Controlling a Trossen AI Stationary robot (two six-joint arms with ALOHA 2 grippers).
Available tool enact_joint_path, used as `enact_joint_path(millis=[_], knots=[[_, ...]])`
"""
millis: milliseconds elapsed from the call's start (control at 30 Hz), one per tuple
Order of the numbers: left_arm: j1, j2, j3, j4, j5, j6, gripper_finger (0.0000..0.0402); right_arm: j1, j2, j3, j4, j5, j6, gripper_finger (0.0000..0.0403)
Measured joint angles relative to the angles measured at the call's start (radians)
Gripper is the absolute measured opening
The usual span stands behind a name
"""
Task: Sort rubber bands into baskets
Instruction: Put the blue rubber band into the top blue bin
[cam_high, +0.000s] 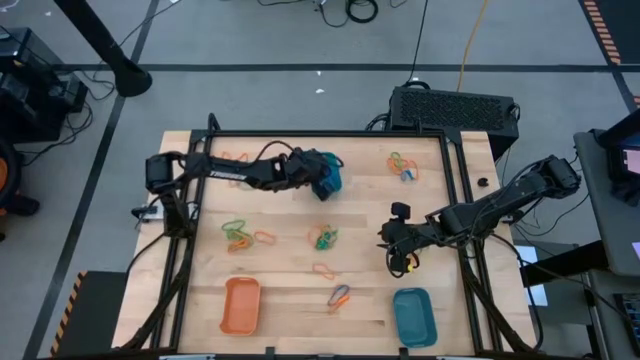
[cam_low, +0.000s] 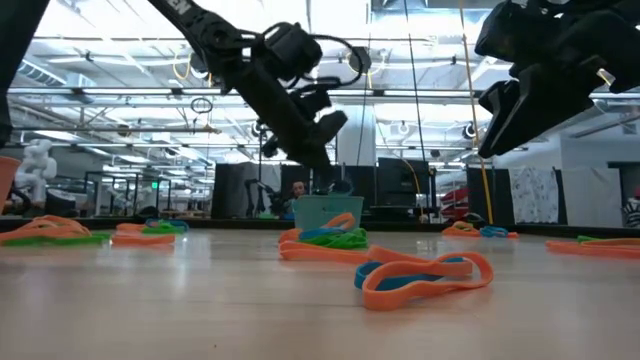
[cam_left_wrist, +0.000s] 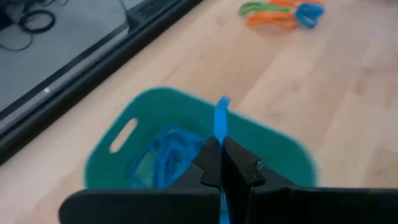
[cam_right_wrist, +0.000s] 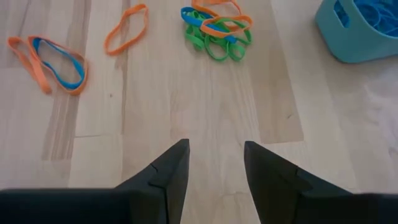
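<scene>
Jaws on the left gripper (cam_left_wrist: 221, 163) are clamped on a blue rubber band (cam_left_wrist: 221, 118), which stands up thin between the tips, directly over the teal basket (cam_left_wrist: 155, 106) near the bench's far edge. That basket already holds a tangle of blue bands (cam_left_wrist: 166, 155). The step in hand looks like the drop: the next move calls for the jaws to part so the band falls inside the rim, and it may cling to a finger.

Jaws on the right gripper (cam_right_wrist: 214, 163) stand apart and hold nothing, hanging over bare wood toward the bench's right side. Ahead of them lie a mixed clump of orange, green and blue bands (cam_right_wrist: 217, 31), a lone orange loop (cam_right_wrist: 126, 29), and an orange-and-blue pair (cam_right_wrist: 53, 62). Its next pick probably calls for a descent onto one loop.

On the near edge sit the orange basket (cam_high: 241, 306) at the left and a second teal basket (cam_high: 414, 316) at the right. More loose clusters (cam_high: 403, 166) lie scattered across the bench (cam_high: 290, 300).
</scene>
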Motion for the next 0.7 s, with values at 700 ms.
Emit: enact_joint_path(millis=[700], knots=[[0.054, 0.02, 0.0, -0.01, 0.002, 0.005, 0.0105, 0.001, 0.0, 0.0, -0.001, -0.004, 0.011, 0.0146]])
